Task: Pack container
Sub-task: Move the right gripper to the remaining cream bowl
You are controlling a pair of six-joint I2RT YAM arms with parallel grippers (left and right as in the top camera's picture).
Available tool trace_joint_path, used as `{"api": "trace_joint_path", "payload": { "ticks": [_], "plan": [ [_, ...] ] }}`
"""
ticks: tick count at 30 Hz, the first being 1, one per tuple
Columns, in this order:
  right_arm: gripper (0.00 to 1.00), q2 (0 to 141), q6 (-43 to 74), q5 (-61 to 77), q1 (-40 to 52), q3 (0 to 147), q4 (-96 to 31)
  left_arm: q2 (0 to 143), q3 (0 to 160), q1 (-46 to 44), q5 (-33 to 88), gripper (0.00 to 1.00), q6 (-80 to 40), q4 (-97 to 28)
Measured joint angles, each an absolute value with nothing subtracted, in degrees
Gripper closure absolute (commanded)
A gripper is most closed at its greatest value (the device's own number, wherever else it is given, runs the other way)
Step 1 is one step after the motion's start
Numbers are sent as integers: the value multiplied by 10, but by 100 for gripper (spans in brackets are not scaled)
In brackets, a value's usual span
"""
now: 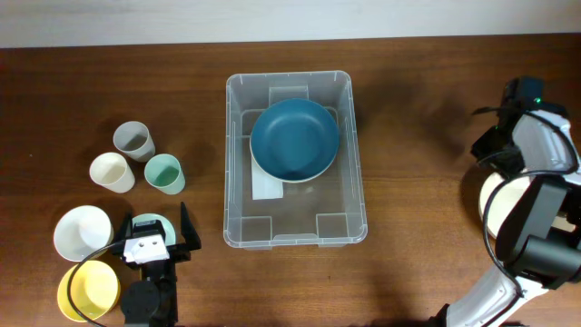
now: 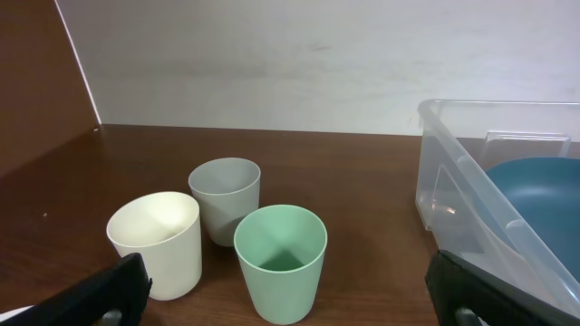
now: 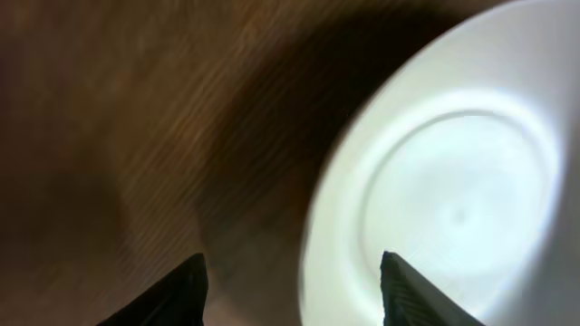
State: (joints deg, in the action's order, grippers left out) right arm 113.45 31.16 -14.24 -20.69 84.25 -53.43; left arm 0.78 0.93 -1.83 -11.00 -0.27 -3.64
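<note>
We see a brown wooden bench (image 1: 408, 91) filling the overhead view, with a pale wall along its far edge. The container (image 1: 232, 163), clear plastic with rounded corners and a rim, stands upright near the middle of the bench, closer to the far edge than to the near one.

The left arm (image 1: 145, 295) is based at the near edge toward the left corner. Its left claw (image 1: 152, 234) hangs with the jaws wide apart, holding nothing, over a mint bowl (image 1: 154, 222). The right arm (image 1: 536, 182) stands by the right edge. In its blurred wrist view the right claw (image 3: 294, 299) has its jaws apart. One finger is over bare wood and the other over the inside of the right white bowl (image 3: 453, 208), and we see it gripping nothing.

Inside the container a blue bowl (image 1: 294, 138) sits in the far half, with a pale rim showing under its near side. Near the left near corner lie the left white bowl (image 1: 83, 232) and, nearer the edge, a yellow bowl (image 1: 88, 291), with the mint bowl just right of them.

Three cups stand farther back toward the left edge: a grey cup (image 1: 133, 140) farthest, then a cream cup (image 1: 112, 172) and a green cup (image 1: 164, 173) close together. A white label (image 1: 266, 189) lies on the container's base.
</note>
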Motion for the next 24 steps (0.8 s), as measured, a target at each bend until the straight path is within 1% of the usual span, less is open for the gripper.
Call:
{"api": "trace_joint_path", "payload": {
  "ticks": [6, 10, 11, 12, 14, 15, 17, 20, 21, 22, 24],
  "plan": [
    [44, 1139, 314, -140, -207, 775, -450, 8, 9, -18, -110, 1, -3, -37],
    [45, 1139, 315, -148, -207, 744, -422, 8, 9, -18, -110, 1, -3, -36],
    [52, 1139, 315, -154, -207, 739, -417, 8, 9, -18, -110, 0, -3, -37],
    [58, 1140, 315, -157, -207, 735, -416, 8, 9, -18, -110, 1, -3, -37],
    [66, 1140, 315, -161, -207, 733, -413, 8, 9, -18, -110, 1, -3, -37],
    [73, 1140, 315, -162, -207, 731, -413, 8, 9, -18, -110, 1, -3, -37],
    [82, 1140, 316, -163, -207, 731, -413, 8, 9, -18, -110, 1, -3, -37],
    [87, 1140, 315, -167, -207, 731, -413, 8, 9, -18, -110, 1, -3, -37],
    [95, 1140, 315, -168, -207, 731, -413, 8, 9, -18, -110, 1, -3, -37],
    [96, 1140, 315, -168, -207, 731, -413, 8, 9, -18, -110, 1, -3, -37],
    [96, 1140, 312, -179, -206, 731, -411, 8, 9, -18, -110, 1, -3, -37]
  ]
}}
